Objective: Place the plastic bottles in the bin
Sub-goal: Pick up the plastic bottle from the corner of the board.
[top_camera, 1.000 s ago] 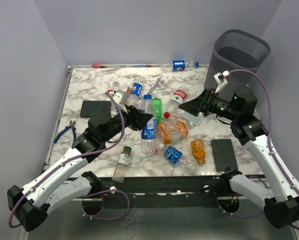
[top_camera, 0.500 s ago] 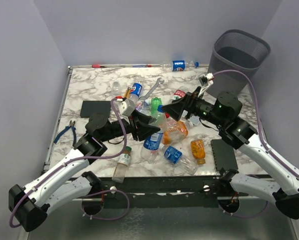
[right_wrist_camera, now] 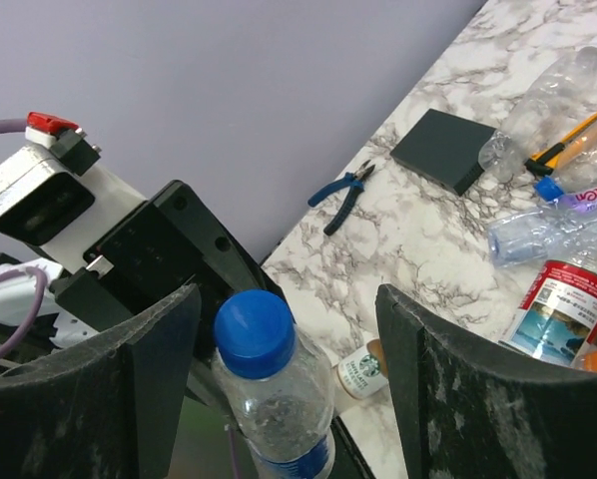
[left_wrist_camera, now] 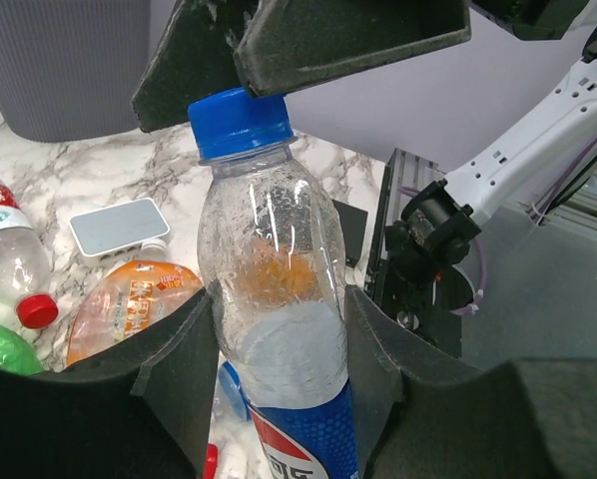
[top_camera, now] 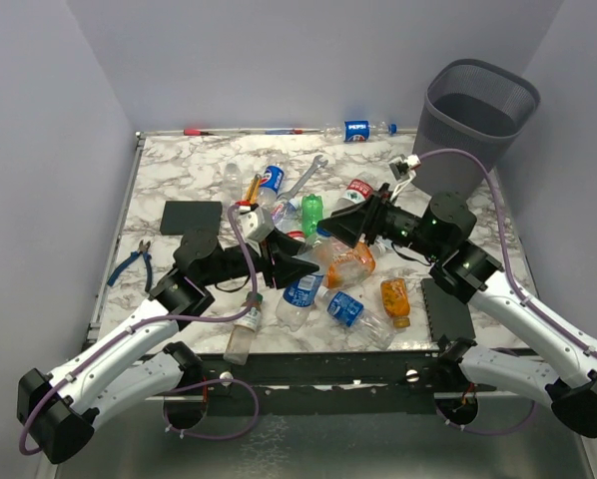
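Left wrist view: bottle handover, most of job left

Pepsi bottle (left_wrist_camera: 279,339) clamped in left gripper (left_wrist_camera: 279,344) near table (top_camera: 179,170) centre. Right gripper (right_wrist_camera: 279,329) straddling blue cap, jaws apart. Many loose bottles (top_camera: 353,261) left to clear. Bin (top_camera: 478,100) far right, contents unclear.

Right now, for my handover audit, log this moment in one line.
phase: handover | left gripper: shut on Pepsi bottle body | right gripper: open around blue cap | bin: not reached

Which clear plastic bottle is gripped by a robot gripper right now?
The blue-capped clear Pepsi bottle, clamped in the left gripper; no other bottle is held.
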`<state>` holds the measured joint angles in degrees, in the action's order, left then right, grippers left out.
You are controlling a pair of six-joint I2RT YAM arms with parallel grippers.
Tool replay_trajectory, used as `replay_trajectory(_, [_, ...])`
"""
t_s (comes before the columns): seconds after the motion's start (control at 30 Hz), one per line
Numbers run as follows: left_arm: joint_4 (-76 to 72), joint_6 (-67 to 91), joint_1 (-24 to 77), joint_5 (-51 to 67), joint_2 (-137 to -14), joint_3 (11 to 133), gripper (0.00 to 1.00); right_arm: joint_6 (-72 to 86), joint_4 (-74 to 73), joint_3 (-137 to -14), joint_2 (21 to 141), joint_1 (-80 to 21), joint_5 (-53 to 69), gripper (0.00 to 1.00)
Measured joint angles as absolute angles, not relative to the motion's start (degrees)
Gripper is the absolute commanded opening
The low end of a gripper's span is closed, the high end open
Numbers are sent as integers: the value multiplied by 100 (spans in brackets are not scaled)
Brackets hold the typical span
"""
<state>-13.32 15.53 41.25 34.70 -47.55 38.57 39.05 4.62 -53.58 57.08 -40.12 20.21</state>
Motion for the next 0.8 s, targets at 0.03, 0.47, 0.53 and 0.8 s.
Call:
replay_trajectory(0.03, [-1313,1533,4125,3470,-4759,3857,31,3922,489,-5352,5708,-4021,2047,67])
replay_trajectory(0.47, [-965,1396,4128,3354,-4834,3865,38,4014,364,-5349,6023,-4158,2296,2])
replay_trajectory(0.53, [-939,1450,4128,3330,-4834,3868,64,3942,333,-5349,6025,-4152,2303,1])
replay_trajectory(0.8, [-915,1446,4143,2746,-4766,3879,99,3863,-95,-5439,5992,-4163,2158,1])
